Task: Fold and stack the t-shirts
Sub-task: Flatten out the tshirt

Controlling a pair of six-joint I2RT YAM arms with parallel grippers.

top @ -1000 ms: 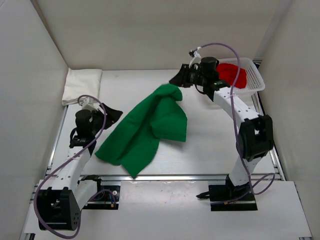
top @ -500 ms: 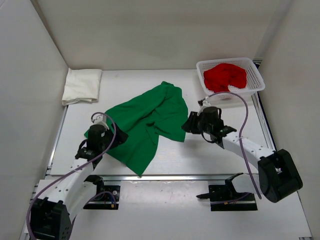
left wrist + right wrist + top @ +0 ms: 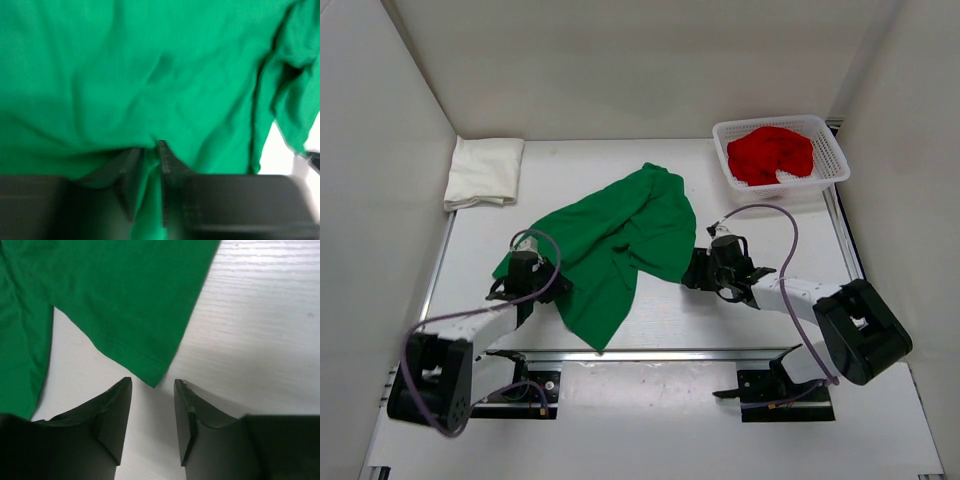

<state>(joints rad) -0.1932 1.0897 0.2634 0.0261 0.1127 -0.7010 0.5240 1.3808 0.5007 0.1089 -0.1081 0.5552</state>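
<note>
The green t-shirt (image 3: 615, 235) lies crumpled and spread across the middle of the table. My left gripper (image 3: 546, 282) sits low at its left edge; in the left wrist view its jaws (image 3: 148, 150) are pinched on a fold of the green cloth (image 3: 150, 75). My right gripper (image 3: 691, 271) is open just off the shirt's near right corner (image 3: 150, 372), with bare table between its fingers (image 3: 186, 405). The cream-white t-shirt (image 3: 483, 172) lies folded at the far left. The red t-shirt (image 3: 772, 152) is bunched inside the basket.
The white mesh basket (image 3: 832, 158) stands at the back right corner. White walls close in the table on the left, back and right. A metal rail runs along the near edge (image 3: 650, 352), with both arm bases just in front of it.
The right gripper let go of the green shirt near the basket, came down to its near right corner and opened wider. The left gripper moved onto the shirt's left edge and closed on it.
</note>
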